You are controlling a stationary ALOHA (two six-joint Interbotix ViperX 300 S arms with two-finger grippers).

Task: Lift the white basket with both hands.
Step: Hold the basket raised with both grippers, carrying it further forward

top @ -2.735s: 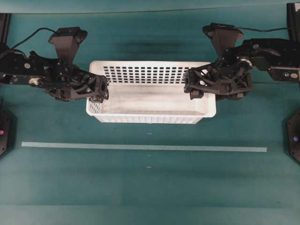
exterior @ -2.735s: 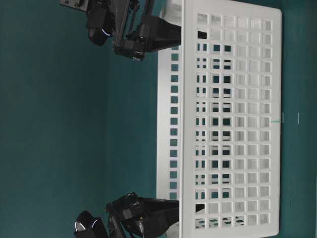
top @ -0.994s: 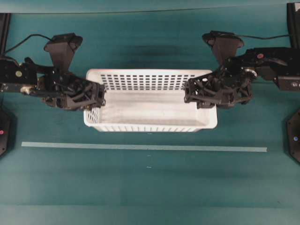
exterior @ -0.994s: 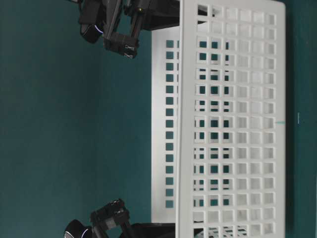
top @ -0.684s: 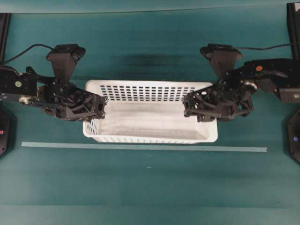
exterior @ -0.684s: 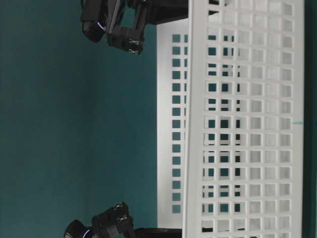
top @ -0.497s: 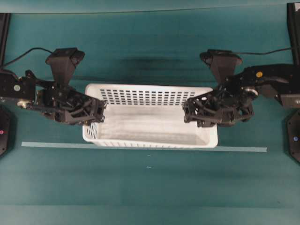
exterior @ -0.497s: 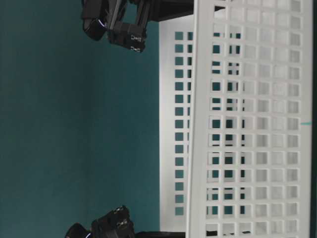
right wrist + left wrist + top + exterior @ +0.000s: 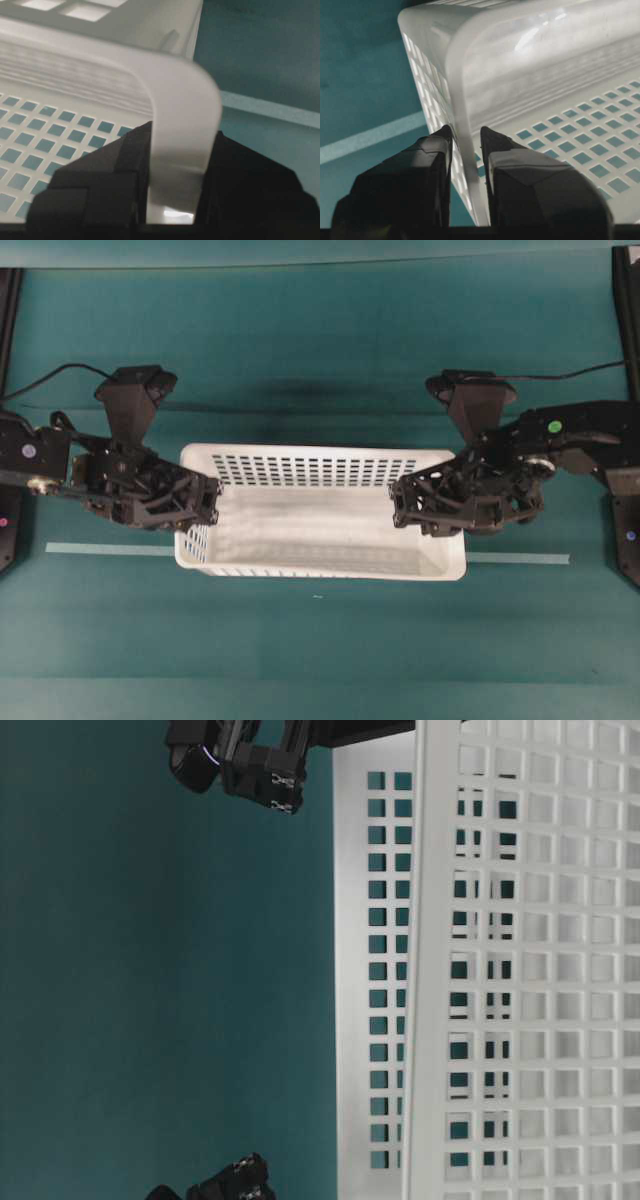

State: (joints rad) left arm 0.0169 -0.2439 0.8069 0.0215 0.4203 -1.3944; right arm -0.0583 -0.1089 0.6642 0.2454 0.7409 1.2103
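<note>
The white basket [image 9: 320,515] rests between my two grippers, on the teal table, and it fills the right side of the table-level view [image 9: 520,970]. My left gripper [image 9: 207,502] is shut on the basket's left end rim, one finger outside and one inside the wall [image 9: 465,135]. My right gripper [image 9: 405,502] is shut on the right end rim, which shows as a wide white band between the fingers [image 9: 175,150]. The basket is empty. The fingertips are partly hidden by the rim.
A pale tape line [image 9: 110,549] runs across the teal table and passes under the basket's front edge. Black arm bases stand at the far left [image 9: 5,515] and far right [image 9: 628,540] edges.
Both grippers, now shut on the end rims, have moved the basket toward the table's front; it now covers the tape line and looms larger in the table-level view.
</note>
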